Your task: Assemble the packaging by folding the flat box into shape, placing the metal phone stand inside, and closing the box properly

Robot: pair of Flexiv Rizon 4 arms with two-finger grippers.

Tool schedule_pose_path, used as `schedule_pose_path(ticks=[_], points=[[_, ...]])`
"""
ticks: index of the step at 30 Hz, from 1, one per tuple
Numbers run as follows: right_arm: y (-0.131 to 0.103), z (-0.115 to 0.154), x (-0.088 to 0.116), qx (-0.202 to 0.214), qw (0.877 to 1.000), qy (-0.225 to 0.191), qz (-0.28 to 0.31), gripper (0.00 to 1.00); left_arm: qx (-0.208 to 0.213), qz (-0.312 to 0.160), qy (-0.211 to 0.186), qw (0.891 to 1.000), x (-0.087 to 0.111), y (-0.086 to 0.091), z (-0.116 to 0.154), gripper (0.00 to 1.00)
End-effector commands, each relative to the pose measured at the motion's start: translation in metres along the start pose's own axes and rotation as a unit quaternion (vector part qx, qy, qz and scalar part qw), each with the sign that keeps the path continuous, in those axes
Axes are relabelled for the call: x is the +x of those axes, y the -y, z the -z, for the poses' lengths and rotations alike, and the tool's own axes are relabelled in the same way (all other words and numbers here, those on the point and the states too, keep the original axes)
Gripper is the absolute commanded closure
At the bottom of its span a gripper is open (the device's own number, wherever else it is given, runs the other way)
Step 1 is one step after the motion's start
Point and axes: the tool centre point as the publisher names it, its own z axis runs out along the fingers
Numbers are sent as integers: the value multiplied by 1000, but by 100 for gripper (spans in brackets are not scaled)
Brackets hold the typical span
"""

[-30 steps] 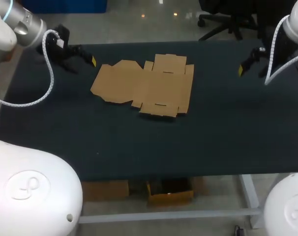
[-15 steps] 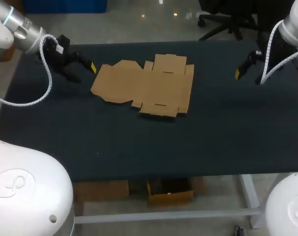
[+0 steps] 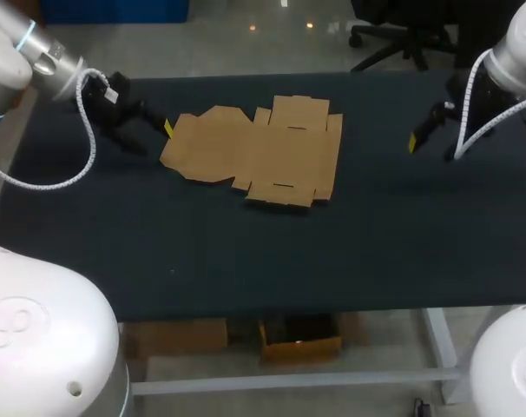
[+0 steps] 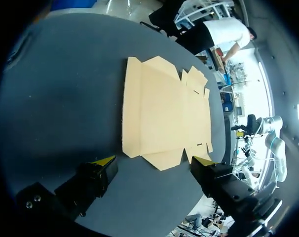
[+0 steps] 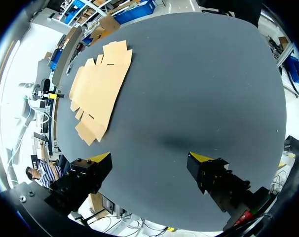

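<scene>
Edging left gripper (image 4: pixel 154 160) and right gripper (image 5: pixel 150 157), each spread and empty, toward the flat box (image 4: pixel 164 113) ahead, risking a low fingertip shoving it away.

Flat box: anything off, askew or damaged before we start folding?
The flat box lies flat and unfolded on the table, no tears visible. One oddity: no metal phone stand shows in any view.

Even overhead light, matte table (image 3: pixel 376 243), faint shadow ahead of right pincer (image 5: pixel 150 157)
</scene>
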Motion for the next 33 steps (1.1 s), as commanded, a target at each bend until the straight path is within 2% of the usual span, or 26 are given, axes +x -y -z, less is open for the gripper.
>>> schedule_pose_path(ticks=[1, 11, 26, 30, 33], points=[[0, -4, -3, 3, 1000, -4, -1, 0, -17, 1, -10, 1000, -10, 6, -8, 0], [4, -10, -3, 9, 1000, -12, -9, 0, -24, 20, -24, 999, -23, 9, -21, 0], [10, -14, -3, 27, 998, -36, -43, 0, -25, 25, -36, 999, -22, 13, -28, 0], [15, -13, -1, 9, 999, -28, -35, 0, -25, 25, -39, 999, -20, 14, -30, 5], [20, -14, -2, -20, 999, -22, -23, 0, -25, 25, -44, 998, -20, 14, -32, 6]])
